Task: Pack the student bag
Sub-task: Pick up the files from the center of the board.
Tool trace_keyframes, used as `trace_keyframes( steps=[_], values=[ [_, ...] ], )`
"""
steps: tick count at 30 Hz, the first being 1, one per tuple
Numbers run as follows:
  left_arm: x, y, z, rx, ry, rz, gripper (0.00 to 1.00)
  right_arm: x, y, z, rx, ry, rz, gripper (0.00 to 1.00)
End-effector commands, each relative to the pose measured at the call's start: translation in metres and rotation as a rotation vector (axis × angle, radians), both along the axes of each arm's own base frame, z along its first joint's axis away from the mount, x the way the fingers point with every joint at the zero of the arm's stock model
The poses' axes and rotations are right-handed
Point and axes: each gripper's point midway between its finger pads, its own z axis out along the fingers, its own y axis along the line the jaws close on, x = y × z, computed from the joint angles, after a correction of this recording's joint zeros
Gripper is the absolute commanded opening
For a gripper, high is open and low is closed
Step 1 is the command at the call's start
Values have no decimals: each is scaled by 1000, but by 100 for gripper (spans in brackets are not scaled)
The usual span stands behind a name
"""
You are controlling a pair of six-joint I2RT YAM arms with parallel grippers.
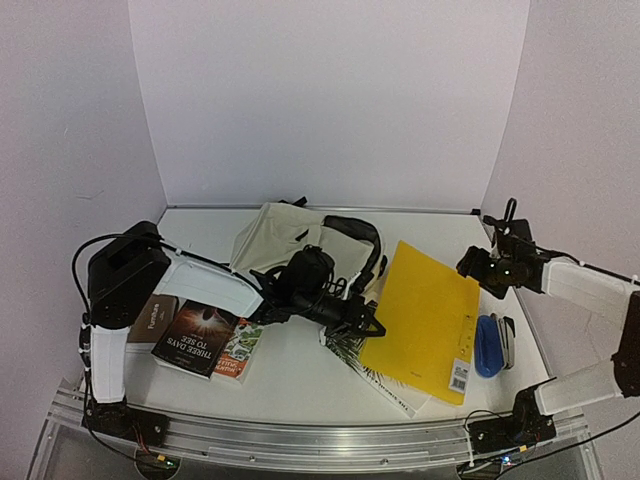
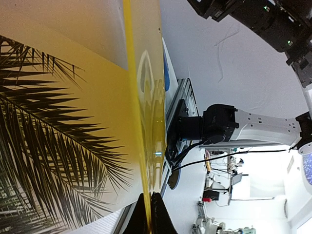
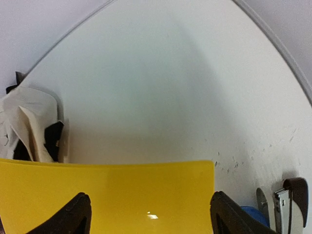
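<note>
The student bag (image 1: 272, 238), cream canvas with black straps, lies at the back centre of the table; it also shows at the left edge of the right wrist view (image 3: 29, 122). A yellow folder (image 1: 425, 318) is held up to its right, above a palm-leaf book (image 1: 388, 385). My left gripper (image 1: 377, 326) is shut on the folder's left edge; the left wrist view has both fingertips (image 2: 158, 217) pinching the thin yellow sheet (image 2: 151, 97) above the palm-leaf cover (image 2: 48, 146). My right gripper (image 1: 470, 262) hovers open over the folder's far right corner (image 3: 107, 195), jaws wide apart with nothing held.
Three books lie at the front left: a dark "Three Days to See" (image 1: 198, 338), a colourful one (image 1: 238, 352) and a brown one (image 1: 152, 318). A blue case with a stapler (image 1: 492, 345) sits right of the folder, seen also as a stapler (image 3: 288, 200) in the right wrist view.
</note>
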Motion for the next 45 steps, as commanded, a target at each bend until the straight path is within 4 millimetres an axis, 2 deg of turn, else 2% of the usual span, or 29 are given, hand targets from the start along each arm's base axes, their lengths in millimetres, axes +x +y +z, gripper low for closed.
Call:
trace_keyframes(
  steps=[1,3,5,8,10,14,18,21,26,31,37,41,45],
  values=[
    [-14,17,70,-67,-272,-130,0,5,3,74,-18,-201,53,93],
    [-17,27,89,-98,-320,-168,0,0,12,96,-16,-262,124,98],
    [-18,42,106,-149,-290,-213,0,-7,26,114,-5,-316,230,98],
    [-15,65,117,-152,-237,-259,0,-25,63,140,65,-401,464,98],
    [-16,79,120,-125,-247,-294,0,-33,77,146,111,-418,553,98],
    [-24,108,117,-49,-266,-379,0,-39,92,140,160,-396,628,98],
    [-33,126,119,-13,-273,-433,0,-46,115,134,223,-366,735,98],
    [-44,135,125,-29,-267,-472,0,-51,137,123,278,-313,826,98],
    [-55,146,135,-34,-270,-510,0,-62,181,103,274,-231,948,98],
    [-60,155,139,-23,-292,-518,0,-78,207,102,346,-196,1084,98],
    [-63,162,138,11,-311,-529,0,-102,223,109,458,-169,1225,88],
    [-64,164,142,17,-320,-544,0,-116,227,115,504,-166,1285,77],
    [-59,167,143,35,-349,-538,0,-129,229,119,535,-167,1330,73]
  ],
)
